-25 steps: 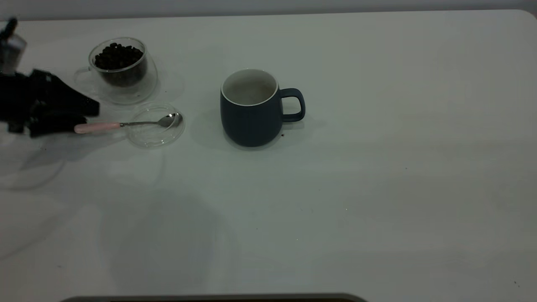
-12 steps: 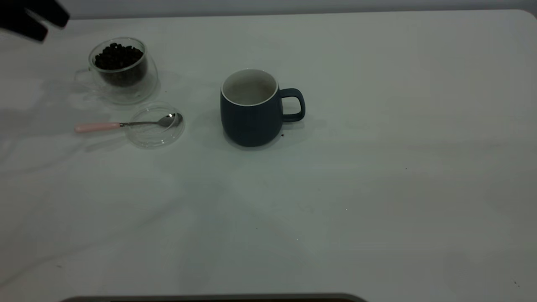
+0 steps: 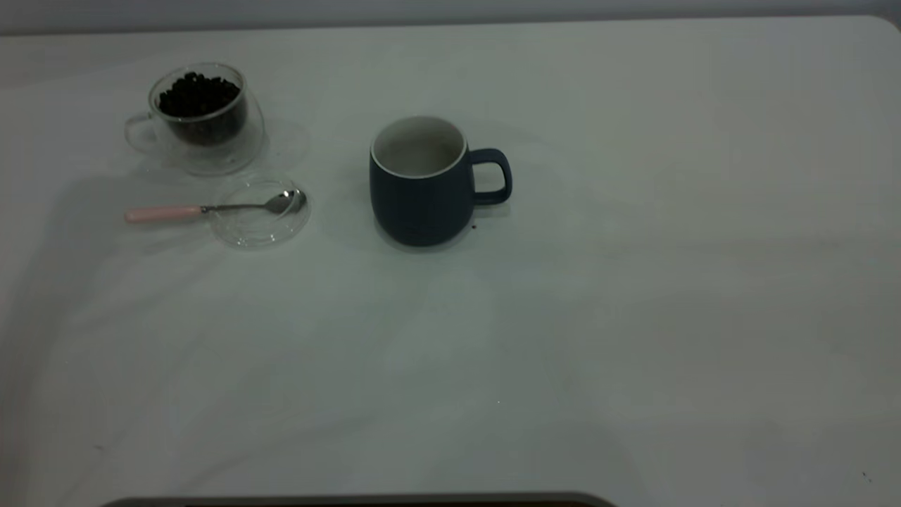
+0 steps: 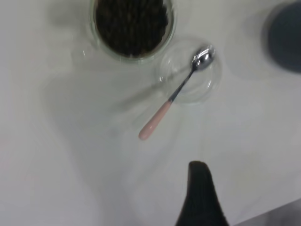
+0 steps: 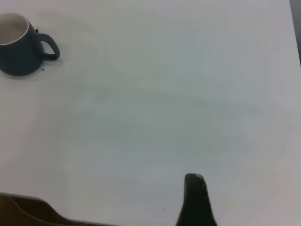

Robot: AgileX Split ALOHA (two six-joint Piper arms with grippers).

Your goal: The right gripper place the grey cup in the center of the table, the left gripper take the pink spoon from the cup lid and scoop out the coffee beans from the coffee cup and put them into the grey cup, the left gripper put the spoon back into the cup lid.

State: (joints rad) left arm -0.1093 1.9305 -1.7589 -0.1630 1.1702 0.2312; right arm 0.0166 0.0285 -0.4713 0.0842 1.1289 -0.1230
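The grey cup [image 3: 422, 183] stands upright near the table's middle, handle to the right; it also shows in the right wrist view [image 5: 19, 44]. The coffee cup [image 3: 200, 134] holds the coffee beans [image 3: 197, 95] at the far left. The pink spoon [image 3: 211, 208] lies with its bowl on the cup lid [image 3: 260, 222] and its handle out over the table. The left wrist view looks down on the spoon [image 4: 162, 113], lid [image 4: 207, 87] and beans [image 4: 131, 23]. My left gripper [image 4: 202, 193] is high above them, touching nothing. My right gripper [image 5: 195, 200] is far from the grey cup.
The white table [image 3: 633, 317] is bare to the right of and in front of the grey cup. A small dark speck [image 3: 474, 227] lies by the cup's base. The table's front edge shows in the right wrist view [image 5: 28, 207].
My left gripper was at the spoon's handle a second ago, then rose to the far left corner, and has now left the exterior view. The spoon stayed on the lid.
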